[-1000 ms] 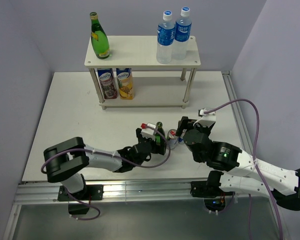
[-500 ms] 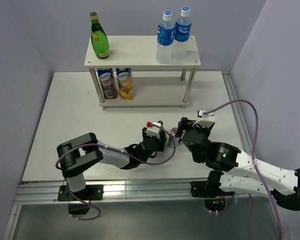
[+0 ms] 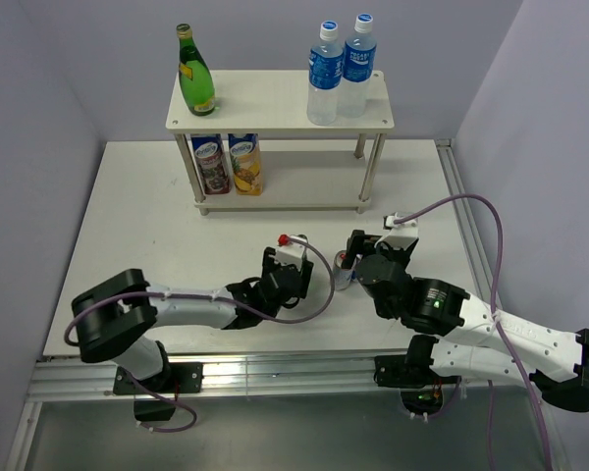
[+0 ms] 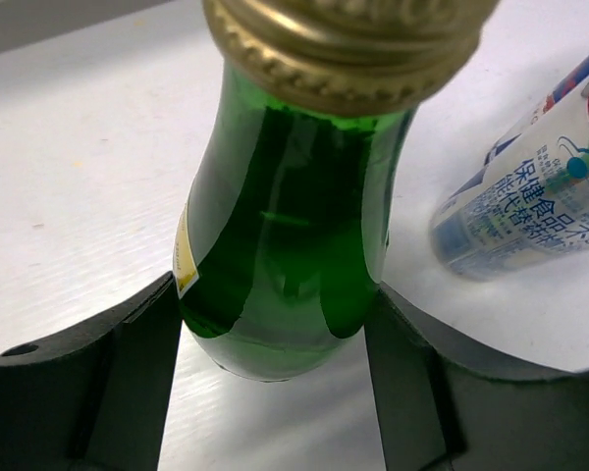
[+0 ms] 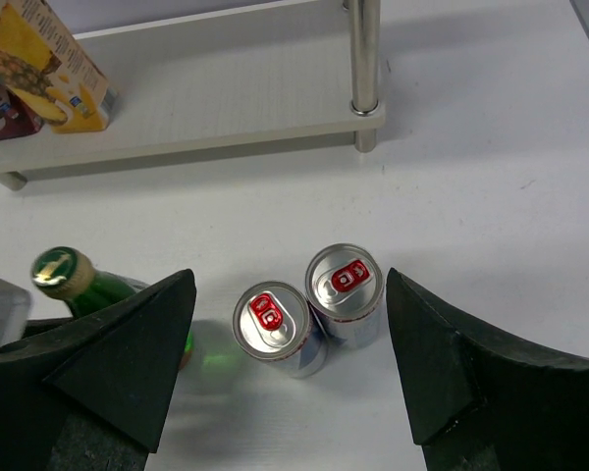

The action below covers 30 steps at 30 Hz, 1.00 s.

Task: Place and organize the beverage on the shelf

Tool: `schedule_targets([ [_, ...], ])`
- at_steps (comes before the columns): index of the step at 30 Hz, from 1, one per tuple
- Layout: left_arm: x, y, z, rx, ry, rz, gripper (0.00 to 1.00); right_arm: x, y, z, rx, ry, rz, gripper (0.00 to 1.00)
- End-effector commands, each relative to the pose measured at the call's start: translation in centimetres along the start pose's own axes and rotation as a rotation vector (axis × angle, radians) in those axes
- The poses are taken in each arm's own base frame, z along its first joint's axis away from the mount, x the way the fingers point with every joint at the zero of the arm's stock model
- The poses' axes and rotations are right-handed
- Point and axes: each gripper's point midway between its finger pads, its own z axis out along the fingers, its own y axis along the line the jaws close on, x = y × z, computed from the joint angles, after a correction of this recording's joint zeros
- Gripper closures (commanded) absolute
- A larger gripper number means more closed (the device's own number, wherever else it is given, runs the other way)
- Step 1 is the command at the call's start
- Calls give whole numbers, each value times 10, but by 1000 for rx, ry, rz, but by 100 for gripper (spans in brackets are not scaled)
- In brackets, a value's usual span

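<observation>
Since the green bottle stood upright, your left gripper pinched its body below the neck, likely for lifting to the shelf; right gripper hung spread over 2 cans.

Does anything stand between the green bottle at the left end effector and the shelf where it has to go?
Nothing visible does. The table between the green bottle and the shelf is bare; the two cans stand beside the bottle, off that path. The top board has free room in its middle.
</observation>
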Motion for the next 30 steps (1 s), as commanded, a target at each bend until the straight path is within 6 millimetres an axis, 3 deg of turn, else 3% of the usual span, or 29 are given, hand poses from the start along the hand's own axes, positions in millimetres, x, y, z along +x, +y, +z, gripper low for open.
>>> schedule_targets([
  [1,-89,3,-24,-23,-168,-118,100,-14,3,-1,-3,-34,51,15],
  [6,-132,14,-40,-29,-193,-147,100,-15,7,0,-15,-32,59,16],
  [9,-158,24,-41,-17,-203,-152,100,-14,9,0,-18,-31,60,16],
  [11,-189,36,-41,-28,-232,-172,100,-15,9,0,-19,-30,65,16],
  [12,-192,41,-41,-36,-211,-157,100,-15,8,0,-16,-31,64,16],
  [13,-222,50,-44,-53,-256,-174,100,-14,8,0,-17,-30,65,16],
  [14,-229,54,-44,-66,-252,-163,100,-14,7,-1,-18,-31,68,16],
  [15,-254,58,-50,-70,-280,-170,100,-13,7,-1,-19,-30,68,16],
  [17,-278,71,-51,-91,-300,-155,100,-13,6,-1,-18,-30,72,16],
  [18,-309,73,-61,-84,-350,-177,100,-12,6,-1,-19,-30,71,16],
  [20,-326,83,-63,-97,-352,-156,100,-12,5,-1,-16,-31,74,16],
  [21,-353,84,-75,-86,-398,-173,100,-11,4,-1,-15,-31,74,16],
  [23,-364,87,-75,-92,-384,-156,100,-11,3,-1,-13,-31,79,16],
  [24,-391,92,-89,-92,-434,-180,100,-11,2,-1,-12,-32,81,16],
  [26,-399,92,-88,-109,-419,-166,100,-10,1,-2,-13,-32,84,16],
  [27,-417,93,-98,-110,-457,-180,100,-10,0,-2,-12,-33,84,16],
  [30,-434,95,-95,-118,-484,-166,100,-10,-1,-2,-11,-36,86,16],
])
